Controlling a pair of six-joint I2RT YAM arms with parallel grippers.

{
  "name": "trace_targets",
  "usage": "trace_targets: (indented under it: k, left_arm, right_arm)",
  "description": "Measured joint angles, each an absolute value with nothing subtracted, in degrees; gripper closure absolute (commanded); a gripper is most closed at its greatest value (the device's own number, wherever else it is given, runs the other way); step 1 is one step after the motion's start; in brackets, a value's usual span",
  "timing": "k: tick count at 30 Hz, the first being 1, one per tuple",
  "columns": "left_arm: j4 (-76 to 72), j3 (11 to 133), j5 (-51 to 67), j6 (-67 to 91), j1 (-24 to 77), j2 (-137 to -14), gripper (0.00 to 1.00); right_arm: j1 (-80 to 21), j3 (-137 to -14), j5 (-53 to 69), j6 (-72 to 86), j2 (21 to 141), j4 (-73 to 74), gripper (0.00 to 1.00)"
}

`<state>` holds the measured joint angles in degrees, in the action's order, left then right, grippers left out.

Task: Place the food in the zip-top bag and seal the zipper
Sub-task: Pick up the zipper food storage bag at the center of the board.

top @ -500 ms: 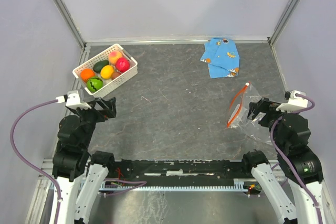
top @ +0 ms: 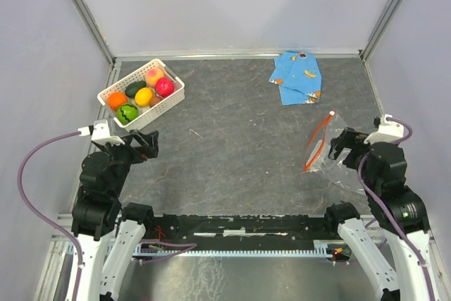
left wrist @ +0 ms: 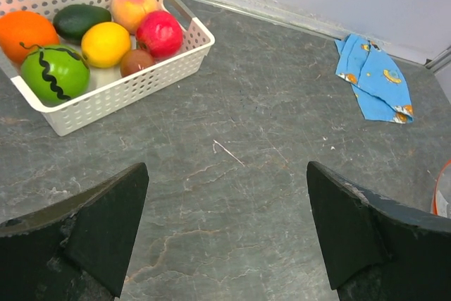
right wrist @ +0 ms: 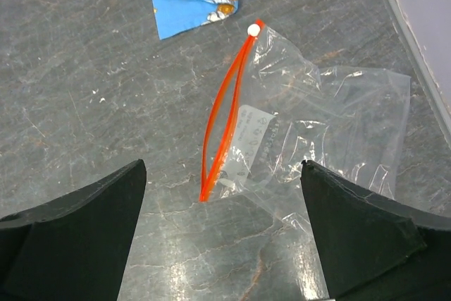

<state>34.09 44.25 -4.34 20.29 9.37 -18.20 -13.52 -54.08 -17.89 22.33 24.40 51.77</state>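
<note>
At my far left, at the back of the table, sits a white basket with all the fruit in it. The orange and the striped green fruit lie at its left end. Beside them are the dark green fruit and the yellow fruit. The peach and the red fruit fill the right end. A small brownish fruit is tucked between the yellow and the red ones, against the front wall.

My left gripper hangs over bare table just in front of the basket. Its fingers are spread wide, touching nothing and holding nothing.

Further right, at the back edge of the table, lies a folded blue cloth with small orange pictures on it.

Nearer to me than the cloth, on the right side of the table, lies the clear plastic bag, crumpled and flat on the surface. Its zipper runs along the bag's left edge. The two red strips bow apart in the middle, so the mouth stands slightly open. A small white slider sits at the far end of the strips.

My right gripper hovers over the near end of the bag. Its fingers are spread as wide as the left ones and grip nothing. The near end of the zipper lies between them in my wrist view. Neither finger touches the plastic.
</note>
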Motion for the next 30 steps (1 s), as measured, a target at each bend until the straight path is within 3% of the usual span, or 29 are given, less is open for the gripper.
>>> trace_targets:
  k: [12, 22, 30]
  left_arm:
    - [34.06, 43.59, -0.64, 23.20, 9.32, -24.18, 0.01]
    - [34.22, 43.59, 2.04, 23.79, 9.52, -31.77, 0.01]
    - [34.13, 43.59, 2.20, 25.17, 12.64, -38.15, 0.00]
  right_arm:
    - [-13.52, -56.03, -20.49, 25.63, 44.31, 56.23, 0.02]
    - [-13.54, -56.03, -23.05, 27.99, 60.86, 55.55, 0.19]
    - [-15.00, -55.94, -26.57, 30.70, 72.20, 49.82, 0.27]
